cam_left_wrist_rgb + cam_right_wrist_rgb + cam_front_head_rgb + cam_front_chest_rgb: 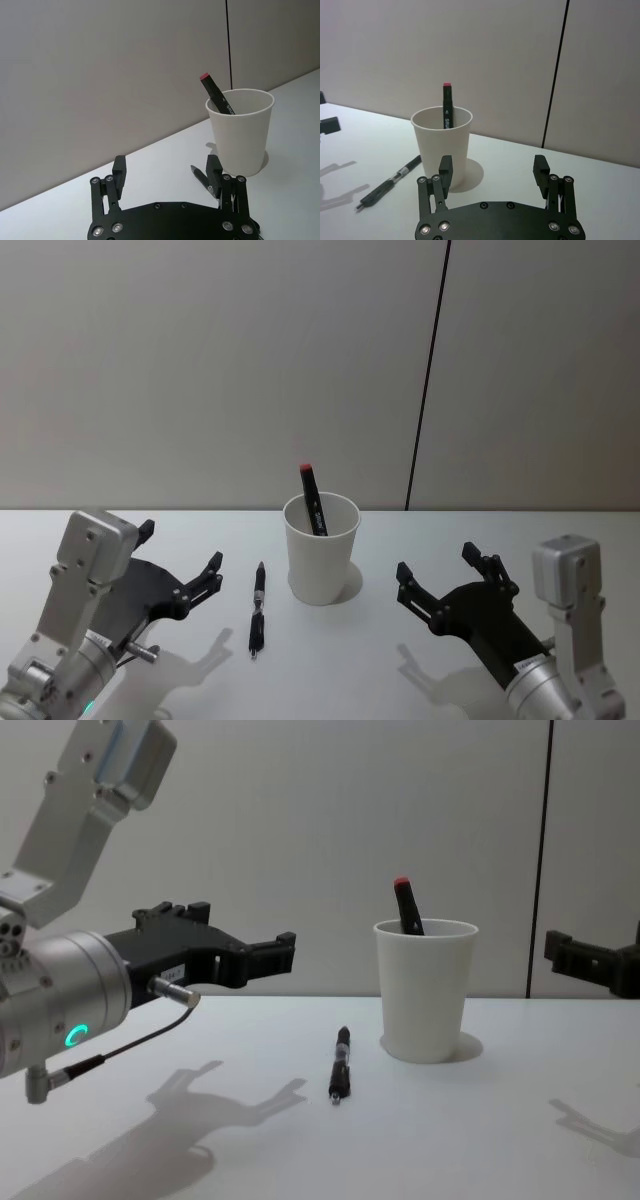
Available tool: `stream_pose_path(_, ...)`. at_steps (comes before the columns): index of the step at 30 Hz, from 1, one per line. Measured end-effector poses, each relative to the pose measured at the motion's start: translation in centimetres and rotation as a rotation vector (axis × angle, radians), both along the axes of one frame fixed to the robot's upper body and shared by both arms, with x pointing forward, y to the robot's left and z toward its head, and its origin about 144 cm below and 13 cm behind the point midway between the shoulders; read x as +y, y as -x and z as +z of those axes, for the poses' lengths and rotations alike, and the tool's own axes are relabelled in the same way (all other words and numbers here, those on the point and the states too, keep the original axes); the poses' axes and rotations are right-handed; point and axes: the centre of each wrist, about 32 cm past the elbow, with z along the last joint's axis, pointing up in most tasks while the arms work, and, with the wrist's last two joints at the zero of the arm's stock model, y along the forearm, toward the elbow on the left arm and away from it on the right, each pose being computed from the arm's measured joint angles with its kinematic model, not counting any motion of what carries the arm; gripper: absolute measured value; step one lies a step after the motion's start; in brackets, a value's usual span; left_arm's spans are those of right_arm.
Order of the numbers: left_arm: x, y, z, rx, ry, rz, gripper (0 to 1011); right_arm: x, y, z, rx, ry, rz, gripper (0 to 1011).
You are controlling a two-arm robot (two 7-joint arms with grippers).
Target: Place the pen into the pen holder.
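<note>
Left gripper [180,546]: lower left of the head view, raised above the table [330,680], fingers spread wide, nothing between them. Right gripper [436,562]: lower right, fingers equally wide apart, nothing held. Pen holder [320,550]: white paper cup, upright at centre frame; a black marker [312,498] with a red end leans inside, its top above the rim. Pen [257,608]: black, lying flat on the table just left of the cup, touching neither cup nor gripper.
</note>
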Motion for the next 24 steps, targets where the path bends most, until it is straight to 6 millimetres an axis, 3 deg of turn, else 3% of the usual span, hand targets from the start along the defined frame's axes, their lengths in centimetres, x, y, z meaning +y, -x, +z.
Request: stream_pose_path(24, -1.9, -2.7, 1.6, 0.188, 0.023, -0.014, 1003, 0.3, 0.8, -0.2, -0.005, -0.021, 0.008, 1001)
